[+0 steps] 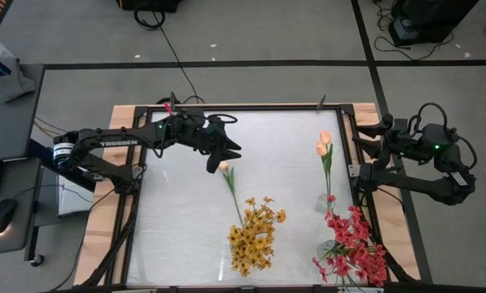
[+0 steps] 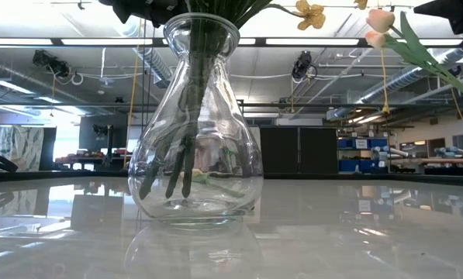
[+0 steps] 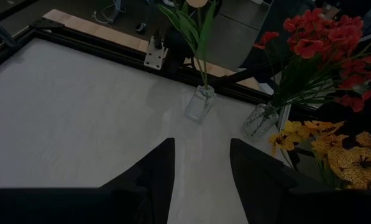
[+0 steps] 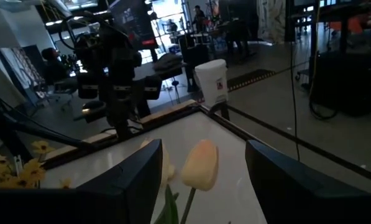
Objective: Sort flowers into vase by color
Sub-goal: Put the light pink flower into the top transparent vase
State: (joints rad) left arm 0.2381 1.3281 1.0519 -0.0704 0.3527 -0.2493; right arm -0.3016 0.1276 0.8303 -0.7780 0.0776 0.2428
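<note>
Seen from above, the left end effector (image 1: 224,152) hangs over the middle of the white desk (image 1: 186,220), just beside a peach bud (image 1: 223,166) whose stem leans out of the vase with the yellow flowers (image 1: 255,236). It does not hold this stem. The red flowers (image 1: 352,244) stand together at the right edge and two peach tulips (image 1: 323,143) stand apart, but not each color has its own vase yet. The word TROSSEN is printed on the left arm (image 1: 116,143). The right end effector (image 1: 365,134) waits at the desk's right rim.

From desk height, a wide glass vase (image 2: 194,124) stands upright with green stems inside.

The left wrist camera shows two dark fingers (image 3: 155,174) apart with nothing between them, and a small glass vase (image 3: 199,102) farther off.

The right wrist camera shows its fingers (image 4: 138,180) apart too; a peach tulip (image 4: 199,164) shows between them, but contact is not visible. A white box (image 4: 211,81) behind carries a small red label, unreadable.
</note>
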